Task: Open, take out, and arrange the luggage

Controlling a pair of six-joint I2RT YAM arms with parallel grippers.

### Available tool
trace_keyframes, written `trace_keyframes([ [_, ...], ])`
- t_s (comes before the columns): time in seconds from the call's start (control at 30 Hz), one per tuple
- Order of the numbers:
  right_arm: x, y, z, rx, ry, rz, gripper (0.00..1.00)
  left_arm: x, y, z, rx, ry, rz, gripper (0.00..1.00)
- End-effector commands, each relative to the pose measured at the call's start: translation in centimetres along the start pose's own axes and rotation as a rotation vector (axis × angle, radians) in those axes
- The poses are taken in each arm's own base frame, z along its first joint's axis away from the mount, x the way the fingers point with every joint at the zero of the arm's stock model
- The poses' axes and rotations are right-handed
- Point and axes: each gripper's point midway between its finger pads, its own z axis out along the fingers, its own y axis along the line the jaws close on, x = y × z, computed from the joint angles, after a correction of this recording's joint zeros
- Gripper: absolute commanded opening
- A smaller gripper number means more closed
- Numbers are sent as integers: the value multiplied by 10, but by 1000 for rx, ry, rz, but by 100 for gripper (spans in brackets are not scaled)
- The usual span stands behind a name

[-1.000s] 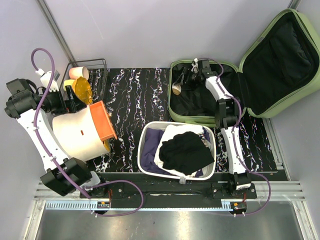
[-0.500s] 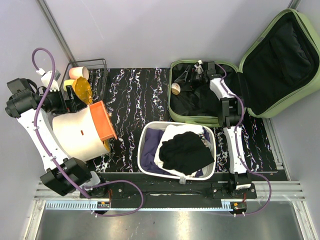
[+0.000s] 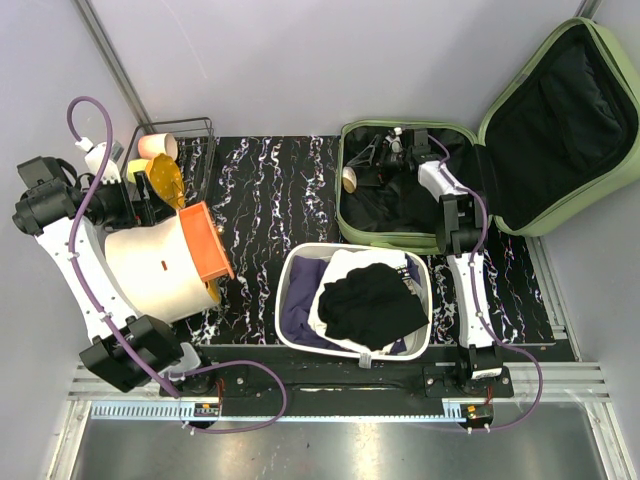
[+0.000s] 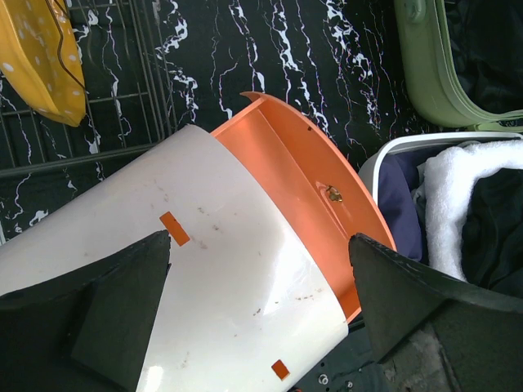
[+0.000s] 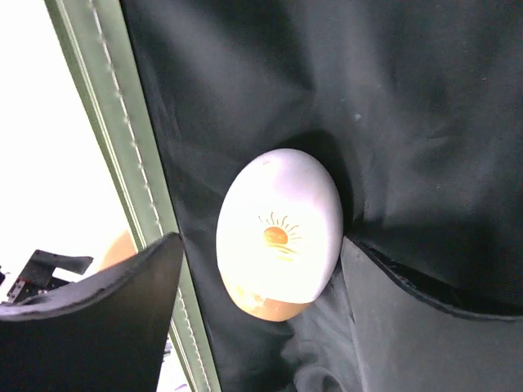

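Note:
The olive-green luggage (image 3: 352, 205) lies open at the back right, its lid (image 3: 570, 110) folded back and the black lining showing. My right gripper (image 3: 372, 160) is inside the base near its back left corner. In the right wrist view it (image 5: 261, 322) is open, with a white egg-shaped object (image 5: 278, 233) bearing a sun mark lying on the lining between the fingers, beside the green rim (image 5: 114, 139). The egg also shows in the top view (image 3: 349, 178). My left gripper (image 3: 140, 205) is open and empty above a tipped white cylinder with an orange lid (image 4: 245, 269).
A white plastic bin (image 3: 292, 268) holding dark and white clothes stands at the front middle. A wire basket (image 3: 190, 135) with a yellow item (image 3: 160, 180) and a pale cup (image 3: 157, 146) is at the back left. Grey walls enclose the table.
My right arm has shifted slightly inside the luggage and the egg-shaped object has stayed near the left rim. The left arm has not moved.

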Motion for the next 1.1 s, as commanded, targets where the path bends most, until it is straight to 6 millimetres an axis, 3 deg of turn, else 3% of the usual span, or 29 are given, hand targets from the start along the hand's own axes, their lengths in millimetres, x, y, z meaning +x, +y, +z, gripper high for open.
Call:
trace_keyframes([
  [0.0,10,1,-3,-12,31,37,90,-4,4,4,-4,-12,13,95],
  [0.13,27,8,3,-38,84,44,96,-5,4,4,-4,-14,15,94],
  [0.33,40,23,8,-71,105,-1,96,-3,4,7,3,-7,8,94],
  [0.57,35,26,13,-76,91,-52,92,-3,4,9,6,-5,15,94],
  [0.77,37,31,16,-97,114,-66,95,-1,5,10,6,-1,12,94],
  [0.83,40,30,14,-105,130,-67,91,-1,5,10,7,0,14,94],
  [0.93,41,23,10,-92,128,-47,77,-1,5,10,4,-1,18,94],
  [0.97,42,17,9,-85,128,-37,67,-1,4,10,4,-5,20,94],
  [1.07,35,15,1,-77,104,-35,56,1,6,10,1,1,19,94],
])
